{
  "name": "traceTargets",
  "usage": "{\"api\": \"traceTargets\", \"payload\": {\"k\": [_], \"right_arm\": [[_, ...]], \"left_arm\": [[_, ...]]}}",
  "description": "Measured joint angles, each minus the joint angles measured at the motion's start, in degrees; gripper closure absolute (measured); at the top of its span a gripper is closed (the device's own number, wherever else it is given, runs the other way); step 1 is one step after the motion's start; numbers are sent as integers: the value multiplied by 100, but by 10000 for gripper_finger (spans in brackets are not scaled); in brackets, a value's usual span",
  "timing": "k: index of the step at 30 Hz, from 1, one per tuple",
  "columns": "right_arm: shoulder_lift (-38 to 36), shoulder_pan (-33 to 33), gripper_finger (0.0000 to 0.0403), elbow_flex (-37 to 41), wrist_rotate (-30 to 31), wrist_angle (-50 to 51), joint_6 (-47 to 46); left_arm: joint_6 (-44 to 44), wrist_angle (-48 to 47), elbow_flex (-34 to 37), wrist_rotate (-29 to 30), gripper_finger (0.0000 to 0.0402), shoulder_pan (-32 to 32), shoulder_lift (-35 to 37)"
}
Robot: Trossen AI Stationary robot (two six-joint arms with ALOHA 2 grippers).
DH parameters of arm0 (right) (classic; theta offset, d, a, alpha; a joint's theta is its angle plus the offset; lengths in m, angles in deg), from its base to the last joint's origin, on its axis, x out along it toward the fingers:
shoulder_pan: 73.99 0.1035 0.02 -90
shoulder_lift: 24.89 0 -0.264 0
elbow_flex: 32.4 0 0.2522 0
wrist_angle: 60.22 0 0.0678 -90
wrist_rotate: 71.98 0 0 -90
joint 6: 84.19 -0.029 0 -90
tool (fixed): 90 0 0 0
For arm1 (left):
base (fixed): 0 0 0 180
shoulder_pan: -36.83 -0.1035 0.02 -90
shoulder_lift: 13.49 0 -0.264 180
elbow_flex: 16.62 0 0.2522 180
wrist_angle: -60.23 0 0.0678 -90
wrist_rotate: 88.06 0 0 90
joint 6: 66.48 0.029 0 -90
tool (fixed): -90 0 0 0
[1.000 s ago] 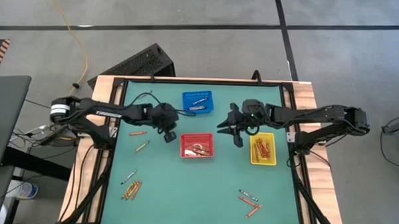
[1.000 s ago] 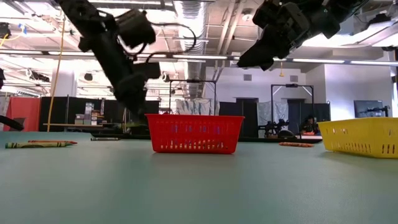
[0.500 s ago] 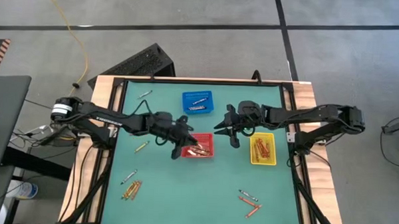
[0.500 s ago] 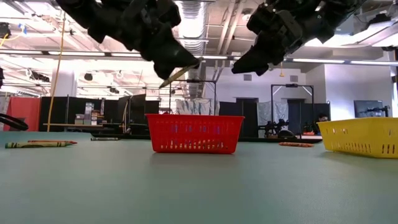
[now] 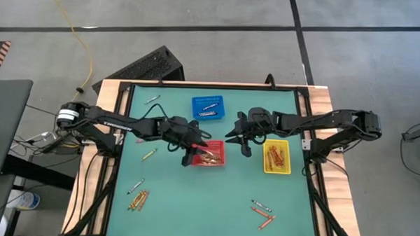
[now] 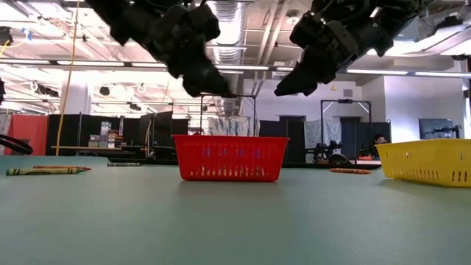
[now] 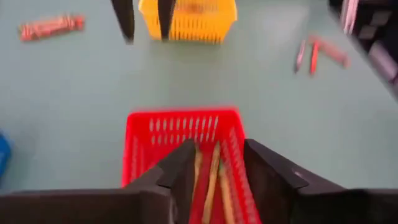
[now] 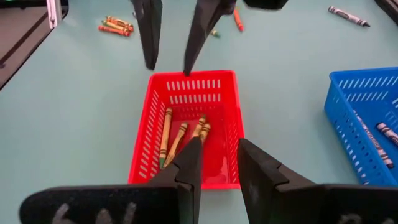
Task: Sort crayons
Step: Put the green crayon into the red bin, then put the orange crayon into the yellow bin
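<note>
Crayons (image 8: 180, 138) in red basket (image 8: 144, 155) — both hands above, no readable writing

You have thin wax crayons (image 8: 166, 136) lying flat in the red basket; others (image 5: 138, 198) lie scattered on the mat.

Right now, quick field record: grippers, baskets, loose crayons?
left gripper: open, above red basket
right gripper: open, empty, between the red basket and yellow basket
red basket contents: several crayons
blue basket: far side, some crayons inside
loose crayons: near-left cluster, near-right cluster
</note>
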Motion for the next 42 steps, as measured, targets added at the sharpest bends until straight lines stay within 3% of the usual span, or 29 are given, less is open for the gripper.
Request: {"api": "traceTargets", "payload": {"k": [6, 15, 20, 26, 32, 37, 42], "right_arm": [[0, 0, 306, 0, 0, 107, 0], [0, -11, 306, -2, -2, 67, 19], [0, -11, 306, -2, -4, 61, 226], [0, 8, 306, -4, -4, 56, 202], [0, 198, 306, -10, -4, 168, -287], [-223, 734, 306, -11, 100, 1606, -1074], [-467, 2040, 306, -11, 969, 2686, -2322]], "left_arm": [[34, -3418, -1055, 57, 256, -77, 413], [-2231, -6411, -971, 3, 260, 642, 810], [-3577, -6361, -454, -183, 260, 1317, 797], [-5307, -5396, 42, -644, 260, 2224, 768], [-6784, -5067, 129, -128, 261, 3033, 719], [-7202, -4785, 129, 452, 261, 3498, 571], [-6356, -4309, 129, 1416, 261, 3625, 425]]}}
